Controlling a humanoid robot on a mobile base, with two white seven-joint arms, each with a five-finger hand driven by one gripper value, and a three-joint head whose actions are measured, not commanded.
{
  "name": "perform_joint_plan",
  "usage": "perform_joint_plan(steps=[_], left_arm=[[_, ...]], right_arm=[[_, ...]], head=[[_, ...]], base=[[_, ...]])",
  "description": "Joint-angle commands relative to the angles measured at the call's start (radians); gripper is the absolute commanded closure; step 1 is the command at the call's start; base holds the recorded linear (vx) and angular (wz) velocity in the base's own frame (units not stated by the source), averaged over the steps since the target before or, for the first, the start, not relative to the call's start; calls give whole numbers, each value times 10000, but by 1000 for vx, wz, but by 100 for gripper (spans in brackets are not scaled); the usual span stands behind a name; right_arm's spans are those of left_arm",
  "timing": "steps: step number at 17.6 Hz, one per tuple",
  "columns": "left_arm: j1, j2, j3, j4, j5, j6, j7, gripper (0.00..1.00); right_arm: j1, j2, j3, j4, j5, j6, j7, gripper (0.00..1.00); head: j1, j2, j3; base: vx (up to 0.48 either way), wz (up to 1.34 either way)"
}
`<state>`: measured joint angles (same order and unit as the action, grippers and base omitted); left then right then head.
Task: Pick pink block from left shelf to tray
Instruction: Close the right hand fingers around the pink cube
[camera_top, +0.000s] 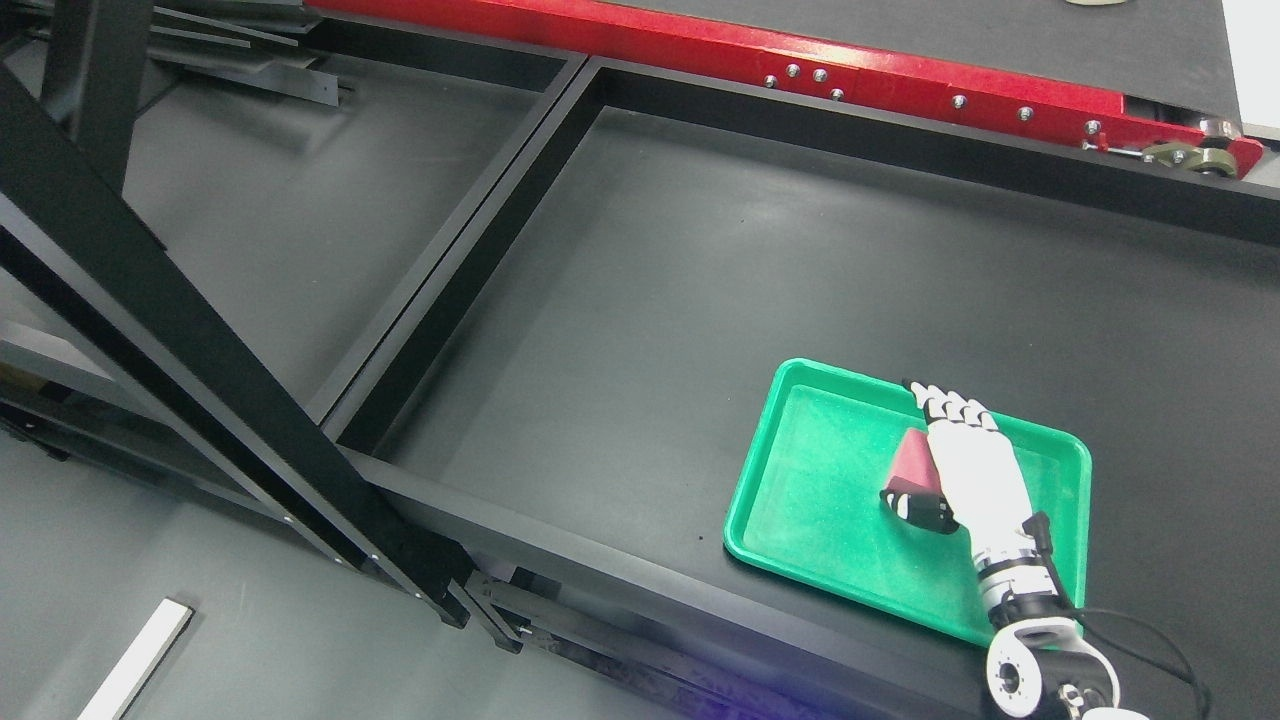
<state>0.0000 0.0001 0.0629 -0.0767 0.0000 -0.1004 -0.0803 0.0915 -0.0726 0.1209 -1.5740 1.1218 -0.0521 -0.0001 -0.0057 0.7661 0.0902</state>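
- The white fingers (950, 405) stretch up and to the left, with the black-tipped thumb tucked under at the lower left, and between them sits the pink block (912, 466), with the grip open around it.
- That's the right hand (968, 468), in the lower right of the frame, its wrist and arm running down to the bottom edge.
- The block looks more reddish-pink than bubblegum, kind of wedge or cone shaped, narrow at the top and wider at the bottom. Only its left face shows; the rest is hidden behind the palm.
- It's over the right half of the green tray (800, 490). Can't tell if it's resting on the tray floor or just above it.
- The tray is a shallow rectangle with rounded corners, sitting tilted in the lower right of the picture on a matte black table (700, 300) with a raised black border.
- Along the top edge there's a red conveyor rail (800, 60) with bolts and a dark belt.
- Black frame beams (200, 340) cut diagonally across the left side, with grey floor beneath and a white strip (140, 660) at the lower left corner.
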Motion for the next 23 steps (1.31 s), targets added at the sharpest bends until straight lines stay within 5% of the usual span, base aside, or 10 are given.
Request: perform_joint_plan(steps=[1, 8, 15, 18, 19, 23], left_arm=[[92, 174, 0, 0, -15, -8, 6, 0], [92, 174, 0, 0, -15, -8, 6, 0], [92, 174, 0, 0, -15, -8, 6, 0], [92, 174, 0, 0, -15, -8, 6, 0], [92, 174, 0, 0, -15, -8, 6, 0], [92, 174, 0, 0, -15, -8, 6, 0]], right_arm=[[220, -669, 95, 324, 57, 15, 47, 2], [312, -716, 33, 339, 42, 91, 47, 6], [113, -716, 110, 446, 41, 15, 1, 46], [5, -701, 110, 493, 26, -260, -44, 75], [5, -701, 110, 493, -19, -383, -90, 94], [-26, -640, -134, 447, -219, -767, -487, 99]], head=[[0, 0, 0], [0, 0, 0], [0, 0, 0], [0, 0, 0], [0, 0, 0], [0, 0, 0]], base=[[25, 1], [0, 0], [0, 0], [0, 0], [0, 0], [0, 0]])
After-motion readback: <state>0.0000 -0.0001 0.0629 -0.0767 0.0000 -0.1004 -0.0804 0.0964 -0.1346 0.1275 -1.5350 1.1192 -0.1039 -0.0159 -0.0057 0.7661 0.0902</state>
